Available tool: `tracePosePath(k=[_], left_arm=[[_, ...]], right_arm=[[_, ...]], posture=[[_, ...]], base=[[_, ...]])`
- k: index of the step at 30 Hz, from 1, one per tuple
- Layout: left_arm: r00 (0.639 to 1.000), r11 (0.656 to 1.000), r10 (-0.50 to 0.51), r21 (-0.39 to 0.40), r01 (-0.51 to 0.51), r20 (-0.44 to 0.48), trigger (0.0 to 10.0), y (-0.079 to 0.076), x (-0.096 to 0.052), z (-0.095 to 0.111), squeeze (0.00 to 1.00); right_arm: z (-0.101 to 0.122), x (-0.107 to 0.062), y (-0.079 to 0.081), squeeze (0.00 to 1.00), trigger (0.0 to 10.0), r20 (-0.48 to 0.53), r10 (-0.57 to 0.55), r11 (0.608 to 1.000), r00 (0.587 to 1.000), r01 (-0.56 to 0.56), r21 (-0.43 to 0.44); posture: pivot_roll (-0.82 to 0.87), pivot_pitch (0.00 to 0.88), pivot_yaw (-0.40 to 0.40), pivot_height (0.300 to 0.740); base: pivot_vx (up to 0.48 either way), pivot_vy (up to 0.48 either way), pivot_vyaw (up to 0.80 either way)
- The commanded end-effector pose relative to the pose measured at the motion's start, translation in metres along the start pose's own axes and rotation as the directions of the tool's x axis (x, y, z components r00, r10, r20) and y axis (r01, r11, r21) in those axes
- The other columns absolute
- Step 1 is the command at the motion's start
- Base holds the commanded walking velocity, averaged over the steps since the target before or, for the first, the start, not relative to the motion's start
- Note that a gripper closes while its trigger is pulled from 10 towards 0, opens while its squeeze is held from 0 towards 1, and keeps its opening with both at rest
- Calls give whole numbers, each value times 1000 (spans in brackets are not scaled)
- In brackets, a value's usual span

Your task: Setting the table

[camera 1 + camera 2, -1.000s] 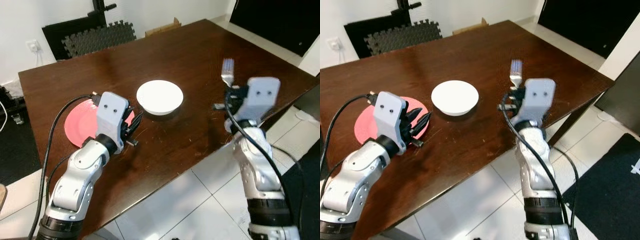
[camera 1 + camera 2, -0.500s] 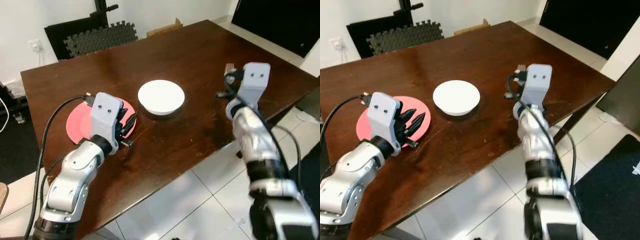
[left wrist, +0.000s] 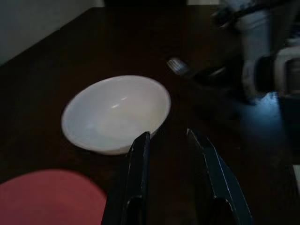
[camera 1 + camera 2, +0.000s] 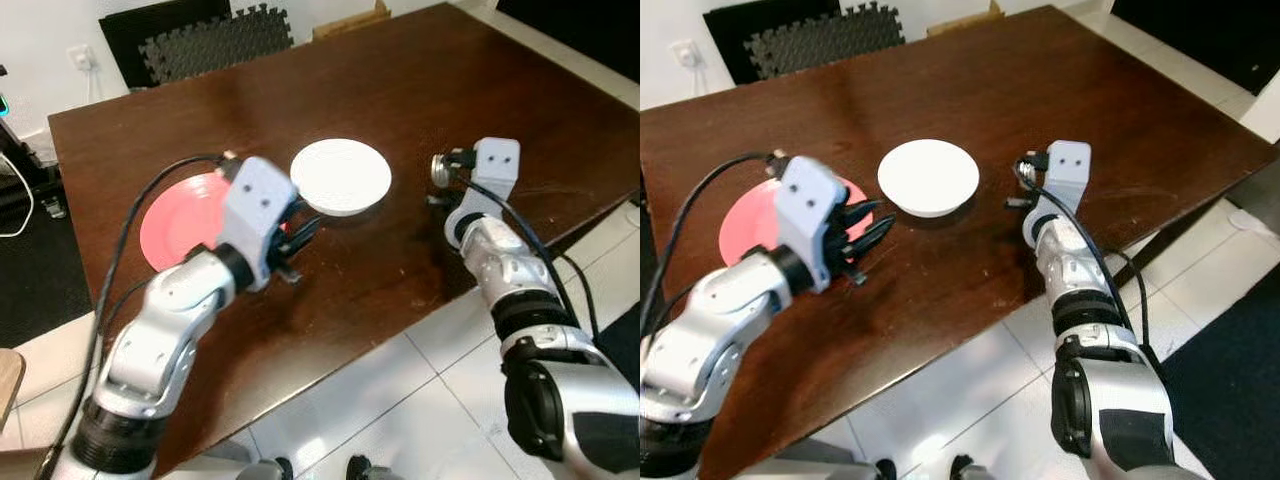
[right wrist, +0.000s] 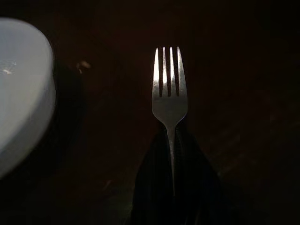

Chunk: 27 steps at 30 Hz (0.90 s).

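A white bowl (image 4: 340, 176) stands in the middle of the dark wooden table (image 4: 400, 70), and a red plate (image 4: 178, 208) lies to its left. My left gripper (image 4: 297, 232) hovers low between plate and bowl. It stands open in the left wrist view, its fingers (image 3: 138, 173) empty and pointing at the bowl's (image 3: 115, 111) near rim. My right gripper (image 4: 441, 170) is down at table level just right of the bowl, shut on the handle of a silver fork (image 5: 168, 89). The fork's tines point away from the gripper, over the tabletop.
The table's front edge (image 4: 330, 370) runs diagonally before me, with tiled floor (image 4: 420, 410) below it. Black foam mats (image 4: 215, 38) lean on the wall behind the table. The far right of the tabletop is bare wood.
My right gripper has brought the fork down from upright above the table to tabletop level beside the bowl. My left gripper has shifted from over the red plate towards the bowl. The camera has moved.
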<state>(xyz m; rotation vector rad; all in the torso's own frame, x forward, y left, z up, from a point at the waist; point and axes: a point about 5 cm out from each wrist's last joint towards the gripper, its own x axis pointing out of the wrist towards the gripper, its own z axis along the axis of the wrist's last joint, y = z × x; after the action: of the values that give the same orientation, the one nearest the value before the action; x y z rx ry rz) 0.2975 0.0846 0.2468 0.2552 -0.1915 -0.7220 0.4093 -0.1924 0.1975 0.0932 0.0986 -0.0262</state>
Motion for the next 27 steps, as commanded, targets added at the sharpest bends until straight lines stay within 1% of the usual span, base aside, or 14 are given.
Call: tracePosePath(k=[1, 4, 5, 9, 11, 13, 14, 16, 19, 20, 24, 27], left_arm=[[999, 999, -41, -17, 41, -9, 10000, -6, 4, -1, 0], [998, 998, -57, -23, 57, 4, 10000, -8, 5, 4, 0], [998, 998, -61, -30, 61, 7, 10000, -9, 4, 5, 0], [998, 997, -68, -34, 68, -1, 10000, -10, 3, 3, 0], [998, 997, -70, -36, 69, -8, 10000, -11, 1, 2, 0], [998, 997, -69, -38, 69, -11, 10000, -11, 0, 1, 0], [998, 997, -69, -41, 69, -14, 10000, -12, -1, 1, 0], [998, 997, -68, -45, 67, -18, 10000, -13, -2, 0, 0], [998, 997, -67, -50, 65, -23, 10000, -13, -4, -1, 0], [997, 996, -65, -55, 63, -29, 10000, -14, -6, -2, 0], [997, 996, -65, -62, 63, -32, 10000, -16, -6, -3, 0], [997, 996, -65, -63, 62, -33, 10000, -17, -7, -3, 0]], right_arm=[[-15, -1, 2, 0, 10000, -31, 14, 1000, 999, -14, 15], [-18, -1, 3, 0, 10000, -38, 22, 1000, 999, -22, -8], [-18, -1, 0, 0, 10000, -42, -4, 999, 999, 3, -34], [-17, 0, 0, 0, 10000, -39, -2, 999, 999, 0, -38], [-18, 0, 0, 0, 10000, -40, 3, 996, 999, -7, -91], [-18, 0, -1, 0, 10000, -39, 1, 994, 999, -5, -105], [-17, 0, -2, 0, 10000, -36, -6, 990, 999, 0, -141], [-15, 1, -3, 0, 10000, -30, -14, 984, 999, 9, -180], [-12, 1, -4, 0, 10000, -17, -20, 978, 1000, 16, -206], [-7, 2, -5, 0, 10000, 3, -23, 980, 1000, 23, -200], [-2, 2, -5, 0, 10000, 38, -27, 982, 999, 33, -183], [-2, 2, -5, 0, 10000, 42, -30, 983, 999, 37, -180]], posture=[[225, 223, 118, 740], [224, 220, 123, 740], [227, 217, 127, 740], [232, 215, 127, 740], [238, 214, 127, 740], [246, 214, 127, 740], [248, 214, 127, 740], [251, 214, 127, 740], [251, 214, 128, 740], [252, 215, 128, 740], [250, 213, 128, 740], [250, 213, 128, 740]], base=[[0, 0, 0], [0, 0, 0], [0, 0, 0], [0, 0, 0], [0, 0, 0], [0, 0, 0], [0, 0, 0], [0, 0, 0], [0, 0, 0], [0, 0, 0], [0, 0, 0], [0, 0, 0]])
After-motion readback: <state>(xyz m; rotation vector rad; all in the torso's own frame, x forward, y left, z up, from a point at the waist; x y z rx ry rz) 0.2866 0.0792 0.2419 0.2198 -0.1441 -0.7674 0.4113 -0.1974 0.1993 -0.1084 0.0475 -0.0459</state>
